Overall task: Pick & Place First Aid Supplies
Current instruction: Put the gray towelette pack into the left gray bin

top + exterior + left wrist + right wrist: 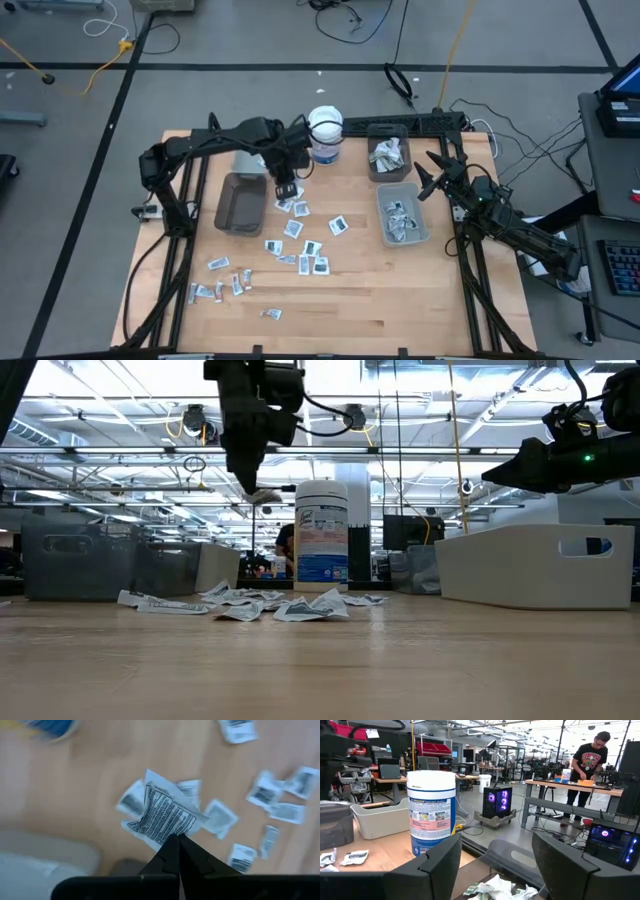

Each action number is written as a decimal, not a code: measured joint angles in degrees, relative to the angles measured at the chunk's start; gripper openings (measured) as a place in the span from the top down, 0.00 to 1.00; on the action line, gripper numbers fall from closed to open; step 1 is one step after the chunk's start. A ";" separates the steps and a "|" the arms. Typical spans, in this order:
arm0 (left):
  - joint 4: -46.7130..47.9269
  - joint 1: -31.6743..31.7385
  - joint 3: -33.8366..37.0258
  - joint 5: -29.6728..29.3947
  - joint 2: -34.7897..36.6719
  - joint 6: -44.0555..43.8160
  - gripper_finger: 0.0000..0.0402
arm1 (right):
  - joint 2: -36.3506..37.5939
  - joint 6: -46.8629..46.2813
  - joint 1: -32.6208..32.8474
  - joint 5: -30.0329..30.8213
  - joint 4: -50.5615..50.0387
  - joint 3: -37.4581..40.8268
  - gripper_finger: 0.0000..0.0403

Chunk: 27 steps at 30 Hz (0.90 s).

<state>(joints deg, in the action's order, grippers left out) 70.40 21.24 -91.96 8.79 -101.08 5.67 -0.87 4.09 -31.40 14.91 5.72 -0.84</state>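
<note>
Many small white first aid packets (pixel 300 250) lie scattered flat on the wooden table (pixel 380 300); the low view shows them as a heap of packets (pixel 250 605). My left gripper (pixel 285 187) hangs over the packets just right of a grey bin (pixel 240 203), shut on one white packet with dark print (pixel 162 815). In the low view this held packet (pixel 265 495) shows under the left gripper (pixel 252 475), well above the table. My right gripper (pixel 428 175) waits open at the table's right side, beside two bins, with nothing between its fingers. My left gripper pinches the packet by one edge (pixel 171 834) between its two shut fingertips (pixel 187 851). The fingers come from above, pointing steeply down. The packet is lifted clear of the table, hangs below the fingertips and is slightly creased.
A white round tub with a blue label (pixel 325 135) stands at the far edge. Two bins on the right, the far bin (pixel 388 158) and the near bin (pixel 402 213), hold packets. The grey bin left of my left gripper has a second grey piece (pixel 247 162) behind it.
</note>
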 joint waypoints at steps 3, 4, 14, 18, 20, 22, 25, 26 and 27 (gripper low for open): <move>0.18 0.65 0.00 -2.74 0.00 -1.78 1.00 | -0.01 0.00 -0.02 0.00 0.01 0.00 0.41; 0.22 0.92 0.00 -2.81 0.00 -1.85 1.00 | 0.01 0.01 -0.02 0.01 0.00 0.02 0.41; 3.05 12.60 0.00 -3.03 0.00 -0.70 1.00 | -0.01 -0.01 -0.02 -0.01 0.00 0.00 0.41; 3.20 17.87 0.00 -4.79 0.00 0.48 1.00 | -0.01 0.00 -0.02 0.00 0.00 0.01 0.41; 3.28 20.43 0.00 -5.20 0.00 0.84 1.00 | 0.01 0.01 -0.01 0.00 0.00 0.01 0.41; 3.67 22.97 0.00 -5.55 0.00 1.29 1.00 | 0.00 0.00 -0.02 0.01 0.02 0.00 0.41; 4.61 26.32 0.00 -8.03 0.00 1.23 1.00 | -0.01 0.00 0.01 0.00 0.00 0.01 0.41; 4.94 27.28 0.00 -8.59 0.00 1.16 1.00 | -0.01 -0.01 -0.02 0.01 0.00 0.01 0.41; 5.14 28.10 0.00 -9.08 0.00 0.91 1.00 | -0.01 -0.01 -0.01 0.00 0.00 0.02 0.41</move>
<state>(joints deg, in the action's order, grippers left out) 75.54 49.34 -91.96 -0.29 -101.08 6.58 -0.88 4.08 -31.41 14.91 5.72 -0.82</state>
